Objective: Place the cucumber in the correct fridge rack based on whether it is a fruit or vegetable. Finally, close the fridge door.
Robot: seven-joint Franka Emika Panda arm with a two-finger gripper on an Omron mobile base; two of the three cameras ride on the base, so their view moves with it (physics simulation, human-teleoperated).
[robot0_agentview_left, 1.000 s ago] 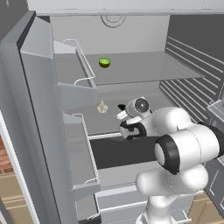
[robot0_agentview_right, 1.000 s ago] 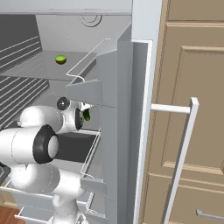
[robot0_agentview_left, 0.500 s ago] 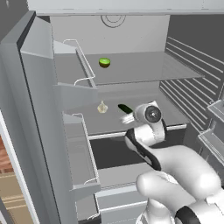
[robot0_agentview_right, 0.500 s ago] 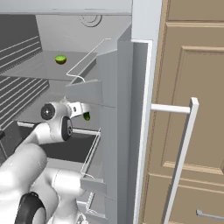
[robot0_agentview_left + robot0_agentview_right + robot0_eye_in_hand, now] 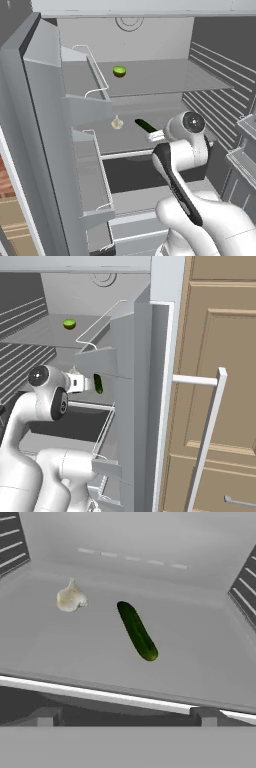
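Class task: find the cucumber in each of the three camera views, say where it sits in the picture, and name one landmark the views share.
Left base view: cucumber at centre, on the fridge rack.
Right base view: left of centre, just beyond the gripper.
Hand view: centre, lying diagonally.
Shared landmark: the garlic bulb beside it; not made out in the right base view.

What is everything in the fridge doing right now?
cucumber: lying flat on the lower fridge rack, free
garlic: resting on the same rack, apart from the cucumber
lime: sitting on the upper shelf
fridge door: open
end effector: open, empty
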